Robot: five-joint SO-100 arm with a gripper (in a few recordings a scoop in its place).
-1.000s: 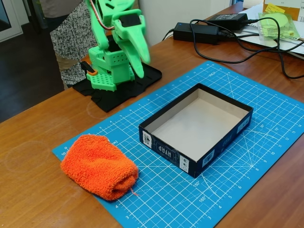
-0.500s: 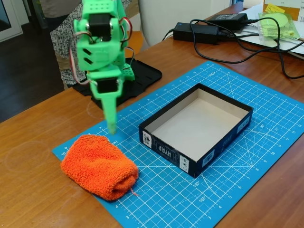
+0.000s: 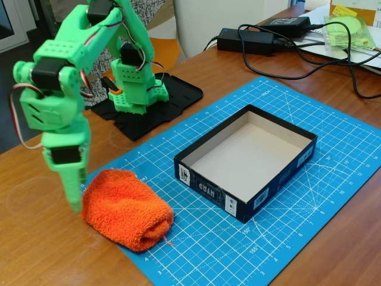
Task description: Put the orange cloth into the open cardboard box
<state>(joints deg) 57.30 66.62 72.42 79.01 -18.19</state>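
- Orange cloth [image 3: 127, 210]: 1 thick, fluffy terry bundle, softly rolled, lying on the near-left corner of the cutting mat, partly overhanging onto the wood, well apart from the box.
- Open cardboard box [image 3: 238, 204]: 1 shallow rectangular tray, dark outer walls with small white print, pale matte inside, sitting on the mat to the right of the cloth.
- Gripper [image 3: 74, 193]: green plastic, tapering to a narrow tip, pointing down just beside the cloth's left edge; whether the fingers are apart or together cannot be told.
- Cutting mat [image 3: 309, 179]: blue, smooth, white gridlines.
- Table [image 3: 36, 250]: brown wood, glossy.
- Arm base [image 3: 138, 89]: blocky green plastic on a black plate.
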